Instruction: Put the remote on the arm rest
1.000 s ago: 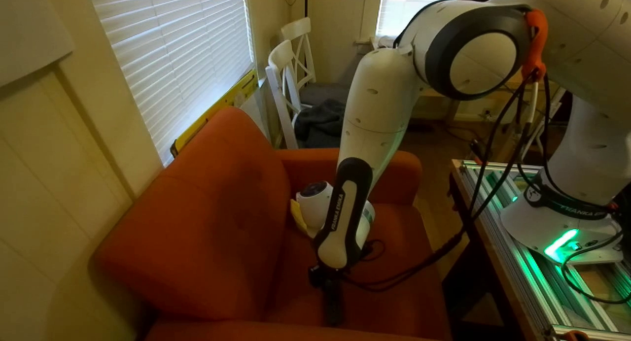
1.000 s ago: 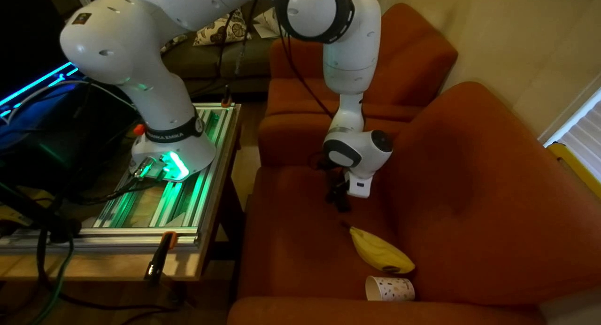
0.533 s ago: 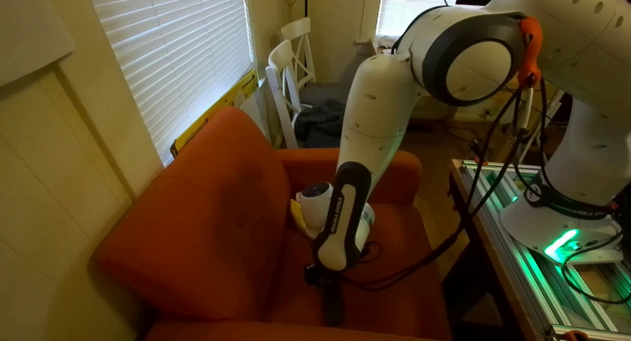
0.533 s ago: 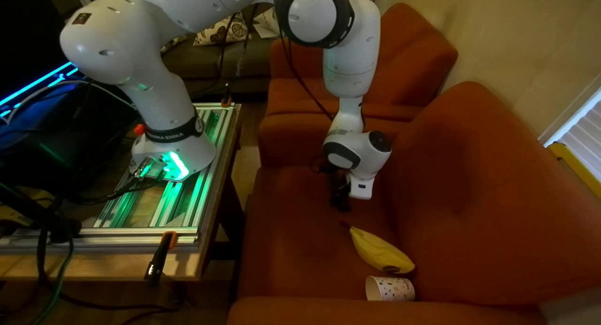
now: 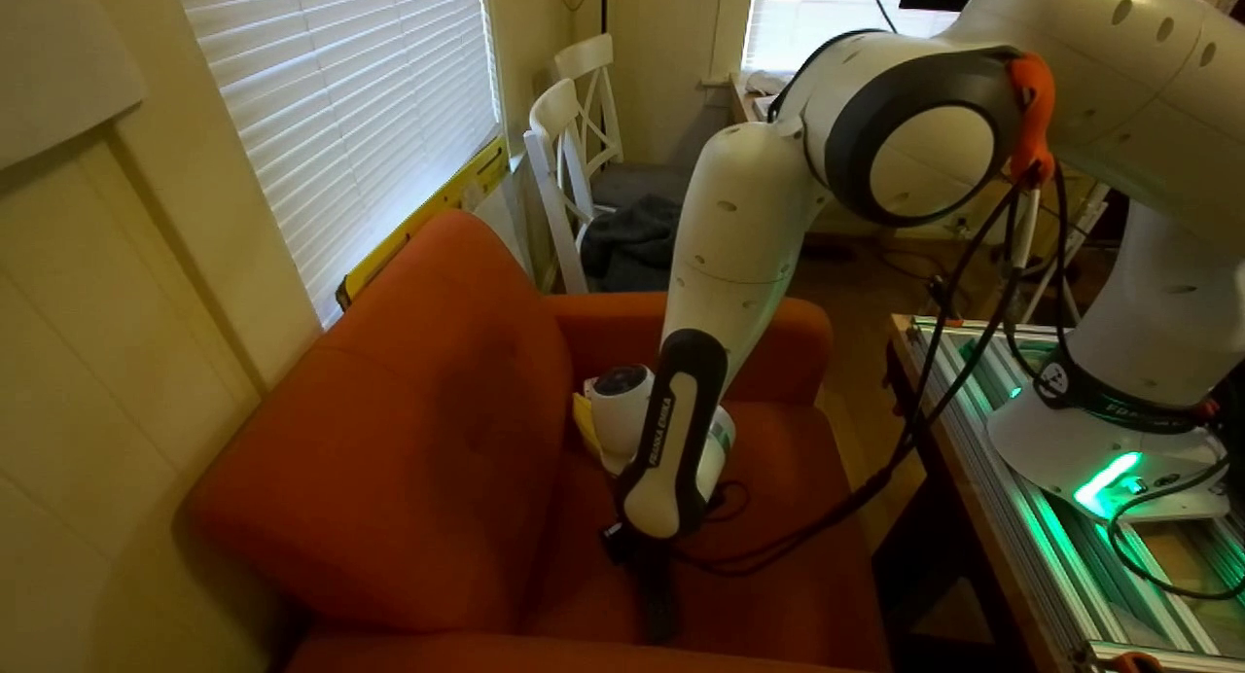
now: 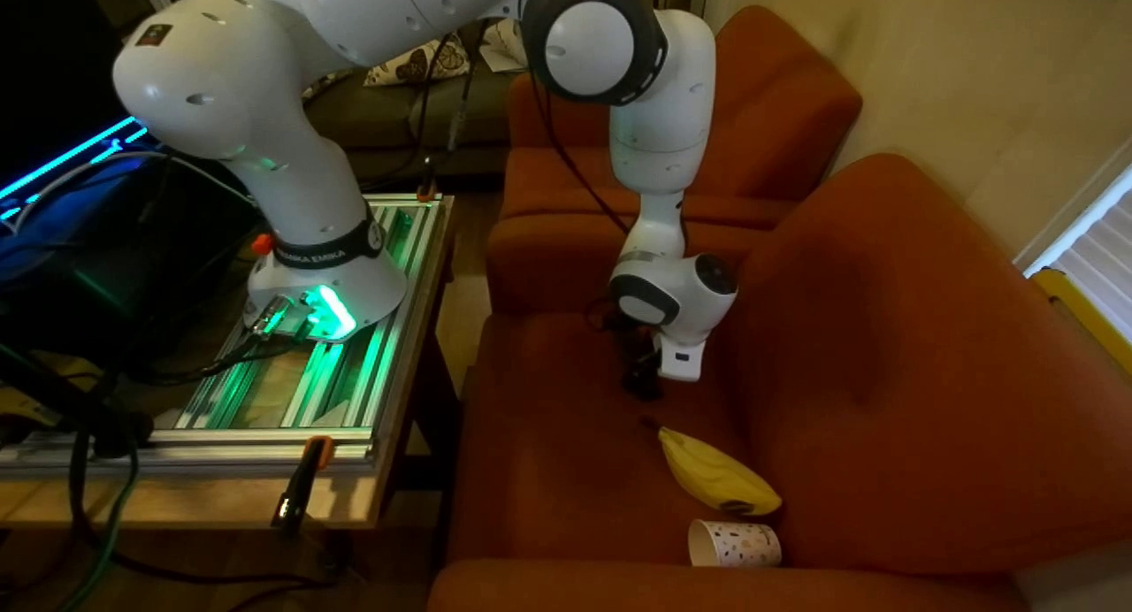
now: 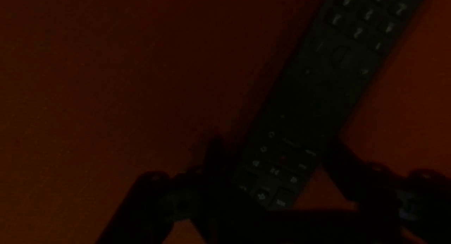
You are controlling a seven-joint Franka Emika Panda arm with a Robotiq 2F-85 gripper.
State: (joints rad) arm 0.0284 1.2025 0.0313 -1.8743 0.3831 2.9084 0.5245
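The remote (image 7: 310, 96), slim and black with pale buttons, lies on the rust-orange seat and runs diagonally in the wrist view. In an exterior view the remote (image 5: 659, 610) shows as a dark bar below the hand. My gripper (image 7: 275, 145) is open, with its fingers on either side of the remote's lower end. The right finger is at the remote's edge; the left one looks slightly apart. The picture is too dark to tell contact. In an exterior view the gripper (image 6: 643, 382) is low over the seat. The chair's arm rests show at the near side (image 5: 506, 654) and far side (image 5: 778, 347).
A yellow banana (image 6: 716, 475) and a speckled white cup (image 6: 736, 544) lie on the seat by the other arm rest (image 6: 619, 587). The chair back (image 6: 920, 373) rises beside the hand. The robot's table (image 6: 380, 497) stands across from the seat front.
The arm's elbow has come down and the hand has lowered slightly toward the seat. The remote, banana and cup have not visibly moved.
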